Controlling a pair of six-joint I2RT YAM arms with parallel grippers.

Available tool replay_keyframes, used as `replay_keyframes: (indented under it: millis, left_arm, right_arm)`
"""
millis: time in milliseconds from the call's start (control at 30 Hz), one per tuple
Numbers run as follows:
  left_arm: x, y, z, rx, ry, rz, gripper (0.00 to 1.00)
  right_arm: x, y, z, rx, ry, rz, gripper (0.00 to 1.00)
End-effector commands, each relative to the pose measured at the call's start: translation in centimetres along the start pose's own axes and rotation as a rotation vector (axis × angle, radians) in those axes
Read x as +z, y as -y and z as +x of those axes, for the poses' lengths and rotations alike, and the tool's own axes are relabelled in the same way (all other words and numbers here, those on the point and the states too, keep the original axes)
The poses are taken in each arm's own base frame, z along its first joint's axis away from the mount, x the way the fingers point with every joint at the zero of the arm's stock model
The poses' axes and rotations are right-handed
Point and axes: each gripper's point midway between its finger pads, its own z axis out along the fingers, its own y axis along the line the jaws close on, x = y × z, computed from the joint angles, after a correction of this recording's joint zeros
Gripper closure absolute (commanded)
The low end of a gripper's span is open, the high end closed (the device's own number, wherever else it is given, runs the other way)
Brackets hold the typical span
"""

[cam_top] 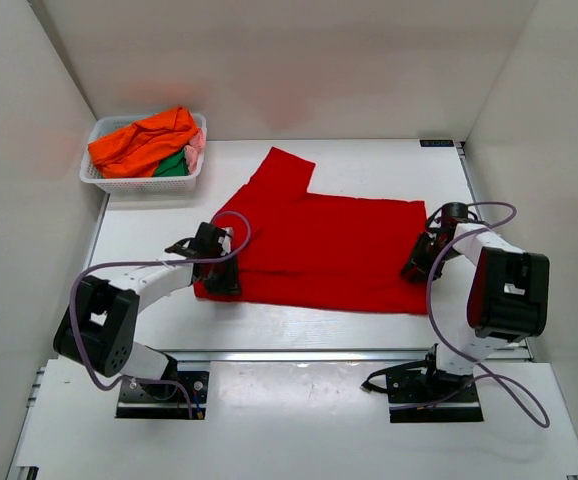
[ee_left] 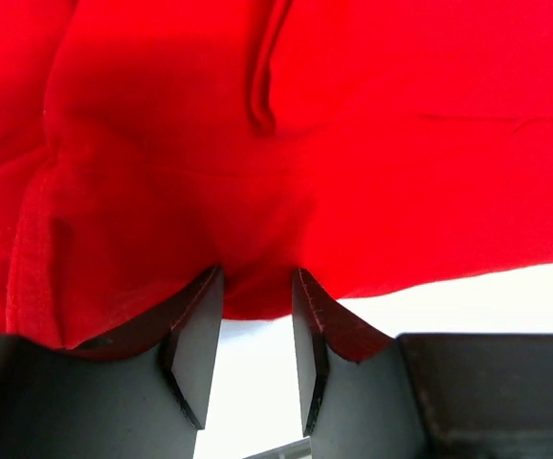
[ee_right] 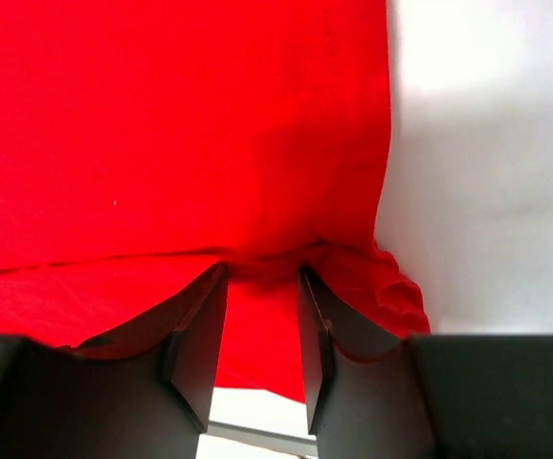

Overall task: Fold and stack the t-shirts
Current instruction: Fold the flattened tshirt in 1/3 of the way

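Observation:
The bright red t-shirt (cam_top: 319, 245) lies spread on the white table, one sleeve pointing to the far left and its near part doubled over. My left gripper (cam_top: 219, 272) is at the shirt's near left edge. In the left wrist view it (ee_left: 257, 277) is part open around a fold of the red cloth (ee_left: 286, 143), which drapes over both fingertips. My right gripper (cam_top: 416, 268) is at the near right edge. In the right wrist view it (ee_right: 263, 273) is part open around the bunched red cloth (ee_right: 181, 124). The orange t-shirt (cam_top: 144, 140), the green one (cam_top: 172, 165) and the pink one (cam_top: 195, 150) lie in the basket.
The white mesh basket (cam_top: 94, 180) stands at the far left corner of the table. White walls close in the left, right and far sides. Bare table (cam_top: 149, 225) shows left of the shirt, and a strip (cam_top: 369, 325) shows along the near edge.

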Motion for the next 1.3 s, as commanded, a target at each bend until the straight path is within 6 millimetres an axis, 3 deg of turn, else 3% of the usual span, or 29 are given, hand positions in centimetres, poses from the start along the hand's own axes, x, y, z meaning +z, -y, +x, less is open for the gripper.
replay_keyframes:
  millis: [0, 100, 300, 433, 500, 567, 667, 767, 867, 900, 967, 1033, 1100, 1133, 1167, 1200, 1267]
  left_arm:
    - [-0.5, -1.9, 3.1, -0.008, -0.056, -0.083, 0.56]
    - [-0.8, -2.9, 5.1, -0.012, -0.077, -0.115, 0.58]
    - [-1.2, -0.6, 7.2, -0.005, -0.111, -0.075, 0.61]
    - [-1.4, -0.8, 9.9, -0.002, -0.152, -0.078, 0.65]
    - [-1.7, -0.4, 10.2, -0.005, -0.145, -0.057, 0.64]
    - [-2.5, -0.1, 9.3, -0.012, -0.108, -0.043, 0.66]
    - [-4.5, 0.8, 6.7, -0.014, -0.040, -0.020, 0.62]
    - [-7.9, 2.5, 1.8, -0.001, 0.088, 0.033, 0.53]
    - [-12.9, 5.2, -5.1, 0.009, 0.279, 0.149, 0.45]
    - [-13.6, 5.8, -6.0, 0.009, 0.294, 0.179, 0.43]
    - [-16.2, 7.3, -10.6, 0.039, 0.424, 0.221, 0.41]
    - [-15.4, 7.6, -13.8, 0.062, 0.437, 0.184, 0.44]
    - [-15.0, 8.0, -17.5, 0.088, 0.457, 0.157, 0.56]
    - [-12.9, 7.4, -18.5, 0.084, 0.422, 0.126, 0.60]
    - [-11.6, 7.1, -19.9, 0.082, 0.408, 0.100, 0.59]
    - [-12.0, 7.1, -21.6, 0.083, 0.435, 0.091, 0.56]
    - [-8.8, 5.7, -23.4, 0.079, 0.398, 0.035, 0.47]
  right_arm:
    - [-0.1, -0.4, -2.8, -0.056, 0.062, -0.003, 0.67]
    - [0.0, -0.9, -3.5, -0.093, 0.062, 0.005, 0.68]
    - [1.3, -0.5, -2.4, -0.130, -0.001, 0.038, 0.68]
    - [1.5, 0.7, -0.7, -0.130, -0.047, 0.063, 0.68]
    - [1.4, 1.1, 0.8, -0.118, -0.072, 0.064, 0.68]
    - [0.9, 1.2, 1.6, -0.136, -0.074, 0.067, 0.68]
    - [0.1, 0.9, 1.1, -0.174, -0.021, 0.070, 0.68]
    - [-1.3, -0.4, -1.8, -0.232, 0.077, 0.033, 0.67]
    - [-3.4, -2.8, -5.4, -0.281, 0.149, -0.017, 0.67]
    - [-3.7, -3.2, -5.6, -0.284, 0.149, -0.018, 0.67]
    - [-5.7, -5.1, -8.0, -0.310, 0.221, -0.043, 0.66]
    - [-7.1, -6.8, -9.6, -0.320, 0.282, -0.081, 0.66]
    - [-7.9, -7.9, -10.9, -0.323, 0.316, -0.106, 0.65]
    - [-8.5, -8.4, -11.7, -0.325, 0.341, -0.115, 0.65]
    - [-8.8, -8.8, -12.5, -0.330, 0.353, -0.123, 0.65]
    - [-9.0, -9.2, -13.0, -0.328, 0.357, -0.135, 0.64]
    - [-9.5, -9.5, -14.3, -0.323, 0.383, -0.143, 0.65]
